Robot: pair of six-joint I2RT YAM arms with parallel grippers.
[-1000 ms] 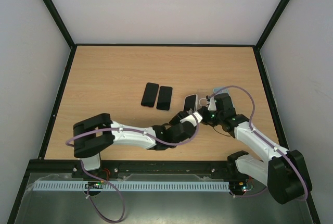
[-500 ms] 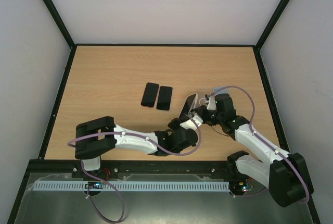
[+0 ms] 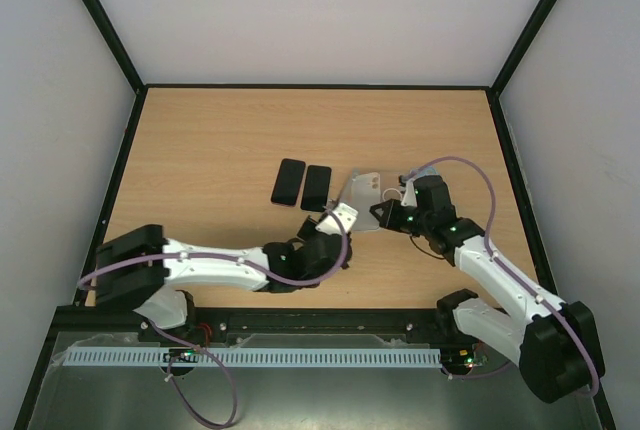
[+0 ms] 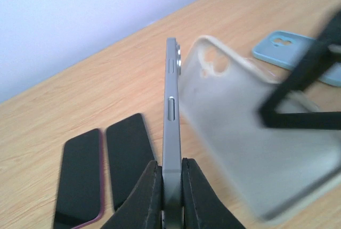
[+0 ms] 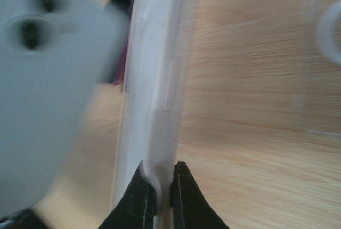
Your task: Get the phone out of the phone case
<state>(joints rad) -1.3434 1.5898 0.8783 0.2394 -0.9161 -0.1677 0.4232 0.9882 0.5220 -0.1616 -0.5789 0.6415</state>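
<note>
In the left wrist view, the grey phone (image 4: pixel 171 96) stands on edge with my left gripper (image 4: pixel 171 171) shut on its lower end. It sits outside the translucent phone case (image 4: pixel 250 133), which hangs just to its right with a gap between them. My right gripper (image 5: pixel 159 183) is shut on the rim of the case (image 5: pixel 157 85). The phone's grey back with its camera lenses (image 5: pixel 42 74) shows blurred to the left of it. From above, the case (image 3: pixel 364 192) lies between my left gripper (image 3: pixel 338 216) and my right gripper (image 3: pixel 386 212).
Two black phones (image 3: pixel 288 182) (image 3: pixel 316 188) lie side by side on the wooden table (image 3: pixel 220 140), just left of the grippers. A light blue case (image 4: pixel 282 48) lies behind the right gripper. A clear case (image 5: pixel 325 48) rests on the table to the right.
My left gripper has shut on the phone and drawn it left and back, out of the case. The right gripper has kept hold of the case, which now shows empty.
</note>
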